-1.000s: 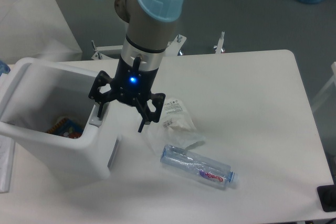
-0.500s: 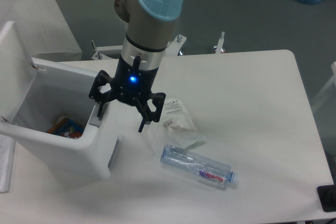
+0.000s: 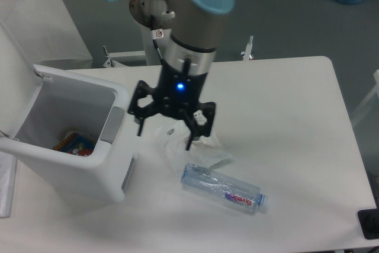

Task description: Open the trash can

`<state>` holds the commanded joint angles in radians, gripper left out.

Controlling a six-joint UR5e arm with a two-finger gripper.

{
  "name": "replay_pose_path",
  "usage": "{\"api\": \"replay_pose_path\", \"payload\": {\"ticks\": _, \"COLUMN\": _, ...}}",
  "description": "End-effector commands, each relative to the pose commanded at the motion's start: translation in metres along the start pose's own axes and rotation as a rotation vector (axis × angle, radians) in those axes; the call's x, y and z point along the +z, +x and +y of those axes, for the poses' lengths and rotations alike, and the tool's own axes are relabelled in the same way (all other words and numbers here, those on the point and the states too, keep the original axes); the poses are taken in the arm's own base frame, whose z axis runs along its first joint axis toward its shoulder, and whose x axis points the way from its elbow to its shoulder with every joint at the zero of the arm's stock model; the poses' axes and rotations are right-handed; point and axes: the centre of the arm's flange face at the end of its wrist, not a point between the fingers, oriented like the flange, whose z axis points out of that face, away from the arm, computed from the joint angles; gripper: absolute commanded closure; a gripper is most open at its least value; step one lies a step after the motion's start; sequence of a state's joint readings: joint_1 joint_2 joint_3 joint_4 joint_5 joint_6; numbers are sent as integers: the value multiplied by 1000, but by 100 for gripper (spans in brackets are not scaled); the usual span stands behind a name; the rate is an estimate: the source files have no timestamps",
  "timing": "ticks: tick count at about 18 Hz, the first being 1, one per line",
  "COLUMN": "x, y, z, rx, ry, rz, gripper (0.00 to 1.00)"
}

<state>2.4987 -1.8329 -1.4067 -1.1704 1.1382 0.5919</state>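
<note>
**A:** What has changed since a second ago?

**B:** The gripper (image 3: 165,137) has swung right, off the trash can's (image 3: 71,164) rim, and now hangs over the crumpled clear plastic bag (image 3: 192,146) on the tabletop (image 3: 284,122). The lid (image 3: 13,69), which was only part-way up, now stands upright at the bin's far left.

**A:** And the fingers?

**B:** Spread apart, holding nothing. One dark fingertip (image 3: 140,128) points down on the left, the other sits over the bag. A blue light glows on the gripper body.

**A:** Any writing you can read?

**B:** The plastic bottle (image 3: 223,187) lying on its side below the gripper has a purple and red label, but the letters are too small to make out. The white box (image 3: 35,16) at the upper left shows "SUPE", cut off by the frame edge. A small sticker on the arm is unreadable.

**A:** Where is the bin, and how does it lie?

**B:** At the tabletop's left end, open, mouth upward, its long axis running from far left to near right. The grey button strip (image 3: 112,125) faces the gripper. Something red and colourful lies at the bottom, mostly hidden by the wall. The lid's top is cut off by the frame.
</note>
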Motion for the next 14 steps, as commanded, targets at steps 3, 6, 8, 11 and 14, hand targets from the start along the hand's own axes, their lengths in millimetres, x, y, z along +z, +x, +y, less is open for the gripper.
{"api": "replay_pose_path", "payload": {"ticks": 3, "x": 12, "y": -42, "z": 17, "rx": 55, "ry": -51, "rz": -45, "gripper": 0}}
{"api": "replay_pose_path", "payload": {"ticks": 6, "x": 40, "y": -74, "z": 41, "rx": 155, "ry": -183, "rz": -106, "gripper": 0}}
{"api": "replay_pose_path", "payload": {"ticks": 8, "x": 47, "y": -104, "z": 55, "rx": 188, "ry": -229, "rz": -125, "gripper": 0}}
{"api": "replay_pose_path", "payload": {"ticks": 11, "x": 53, "y": -154, "z": 72, "rx": 272, "ry": -257, "rz": -118, "gripper": 0}}
{"api": "replay_pose_path", "payload": {"ticks": 14, "x": 61, "y": -201, "z": 82, "rx": 357, "ry": -303, "rz": -130, "gripper": 0}}
